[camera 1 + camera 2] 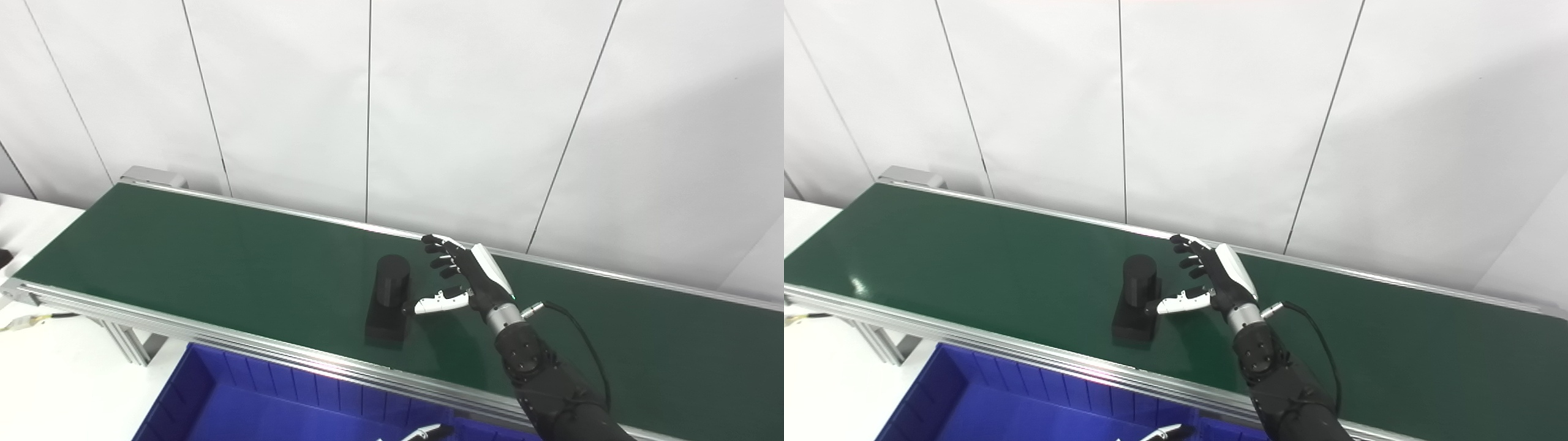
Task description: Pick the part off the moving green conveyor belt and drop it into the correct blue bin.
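On the green conveyor belt (245,257), about midway along, sits the part (388,300): a black block with a round upright cylinder on its far end. Right next to it, on its right side, is the right hand (460,278), spread open with nothing in its grasp. Fingers (438,246) are fanned out just past the cylinder, and the white thumb tip looks like it's touching the block's side, or very nearly, hard to say for sure. Down below the belt's near rail is the blue bin (202,392), ribbed walls. Only a tiny bit of the left hand (425,433) pokes in at the bottom edge over the bin, so I honestly can't tell whether it's open or closed.
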Available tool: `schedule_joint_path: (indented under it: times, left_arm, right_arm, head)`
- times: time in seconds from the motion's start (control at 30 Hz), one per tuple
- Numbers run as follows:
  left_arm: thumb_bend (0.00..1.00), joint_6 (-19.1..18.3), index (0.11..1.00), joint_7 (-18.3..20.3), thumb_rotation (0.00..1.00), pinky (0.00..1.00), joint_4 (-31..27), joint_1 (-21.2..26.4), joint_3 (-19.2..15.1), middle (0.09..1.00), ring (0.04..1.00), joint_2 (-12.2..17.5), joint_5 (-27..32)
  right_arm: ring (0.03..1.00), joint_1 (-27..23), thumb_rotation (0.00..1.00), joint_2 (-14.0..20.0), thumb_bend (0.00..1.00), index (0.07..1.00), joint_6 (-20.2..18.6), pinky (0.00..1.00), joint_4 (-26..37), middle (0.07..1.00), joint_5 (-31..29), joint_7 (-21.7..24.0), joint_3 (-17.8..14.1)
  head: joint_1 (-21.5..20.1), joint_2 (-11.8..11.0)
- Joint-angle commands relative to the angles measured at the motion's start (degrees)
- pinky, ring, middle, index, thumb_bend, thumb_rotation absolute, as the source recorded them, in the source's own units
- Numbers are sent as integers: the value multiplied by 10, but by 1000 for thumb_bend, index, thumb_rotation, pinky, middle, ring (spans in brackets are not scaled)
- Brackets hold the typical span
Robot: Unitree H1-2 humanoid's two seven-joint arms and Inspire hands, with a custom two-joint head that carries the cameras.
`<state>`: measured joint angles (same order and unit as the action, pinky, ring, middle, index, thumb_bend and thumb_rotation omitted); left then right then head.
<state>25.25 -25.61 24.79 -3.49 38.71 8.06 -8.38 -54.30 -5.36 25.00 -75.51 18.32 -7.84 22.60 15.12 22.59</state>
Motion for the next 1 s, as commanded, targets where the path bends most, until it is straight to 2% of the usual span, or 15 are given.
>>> schedule_joint_path:
  times: [0.0, 0.6, 0.77, 0.9, 0.97]
  left_arm:
    - [850, 17, 840, -9, 911, 827, -18, 6, 1, 874, 872, 1, -9]
    - [860, 17, 845, -7, 911, 833, -25, -1, 1, 880, 878, 2, -6]
    - [854, 17, 846, -7, 914, 833, -25, -1, 1, 879, 877, 3, -8]
    - [847, 17, 846, -6, 909, 834, -25, -1, 1, 882, 879, 3, -8]
    - [846, 17, 846, -7, 912, 833, -25, -1, 1, 881, 879, 4, -10]
  right_arm:
    - [756, -29, 240, 0, 924, 847, 19, 678, 9, 840, 0, -13, -1]
    - [758, -17, 226, 8, 891, 790, 19, 673, -1, 813, 11, -16, 2]
    - [704, -15, 220, 7, 865, 767, 19, 624, -1, 771, 10, -16, 1]
    - [634, -17, 220, 6, 808, 730, 19, 553, -6, 727, 5, -10, -6]
    - [577, -17, 185, 6, 765, 703, 19, 495, -8, 681, 1, -4, -10]
  head:
    - [3, 2]
    - [2, 7]
    - [0, 7]
    - [0, 8]
    - [0, 8]
